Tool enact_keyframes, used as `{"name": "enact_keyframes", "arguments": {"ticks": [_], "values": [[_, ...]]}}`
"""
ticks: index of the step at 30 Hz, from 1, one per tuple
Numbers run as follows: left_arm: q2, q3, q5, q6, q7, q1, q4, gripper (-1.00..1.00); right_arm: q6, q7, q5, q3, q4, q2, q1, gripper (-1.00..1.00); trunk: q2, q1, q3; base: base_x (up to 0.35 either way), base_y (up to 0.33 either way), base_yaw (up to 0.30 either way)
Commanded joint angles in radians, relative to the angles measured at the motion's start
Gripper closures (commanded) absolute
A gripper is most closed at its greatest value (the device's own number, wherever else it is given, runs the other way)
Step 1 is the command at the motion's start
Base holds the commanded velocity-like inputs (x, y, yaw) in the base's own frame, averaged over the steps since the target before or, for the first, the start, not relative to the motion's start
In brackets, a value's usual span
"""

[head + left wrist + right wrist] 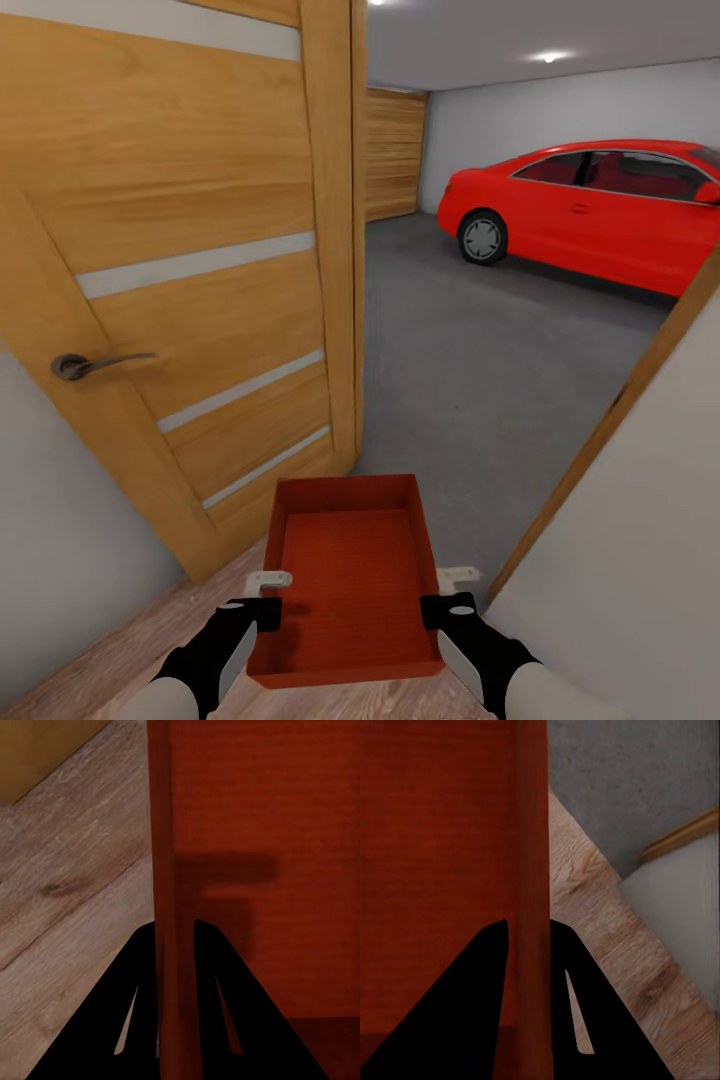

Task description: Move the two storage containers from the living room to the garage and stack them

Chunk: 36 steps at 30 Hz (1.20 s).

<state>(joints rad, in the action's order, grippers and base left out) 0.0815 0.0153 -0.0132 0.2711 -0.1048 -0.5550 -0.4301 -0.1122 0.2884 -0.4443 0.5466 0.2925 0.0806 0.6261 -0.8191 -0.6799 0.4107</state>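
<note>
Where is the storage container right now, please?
In the head view, the storage container is held between the left gripper and right gripper, at the garage doorway.

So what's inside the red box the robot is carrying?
Nothing: the storage container is empty, showing its bare ridged bottom. The left claw and right claw each pinch a side wall. The wood floor right under it is hidden.

The wood-plank floor (130,640) meets the grey concrete floor (470,370) at the doorway. A red car (590,215) stands on the concrete.
</note>
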Motion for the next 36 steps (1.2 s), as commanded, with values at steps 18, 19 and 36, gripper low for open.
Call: {"name": "enact_keyframes", "arguments": {"ticks": [18,19,36], "values": [[0.0,-0.02,-0.011,0.007,-0.009,0.0,-0.003,1.0,-0.007,0.026,-0.013,0.018,-0.012,-0.012,0.001,1.0,-0.001,0.0,0.001,0.0,0.091,-0.264],[0.0,-0.02,-0.011,0.007,-0.009,0.0,-0.003,1.0,-0.007,0.026,-0.013,0.018,-0.012,-0.012,0.001,1.0,-0.001,0.0,0.001,0.0,0.314,-0.076],[0.0,-0.02,-0.011,0.006,-0.009,0.001,-0.003,1.0,-0.007,0.026,-0.013,0.018,-0.012,-0.013,0.001,1.0,-0.001,0.0,0.001,0.0,0.309,-0.014]]}}
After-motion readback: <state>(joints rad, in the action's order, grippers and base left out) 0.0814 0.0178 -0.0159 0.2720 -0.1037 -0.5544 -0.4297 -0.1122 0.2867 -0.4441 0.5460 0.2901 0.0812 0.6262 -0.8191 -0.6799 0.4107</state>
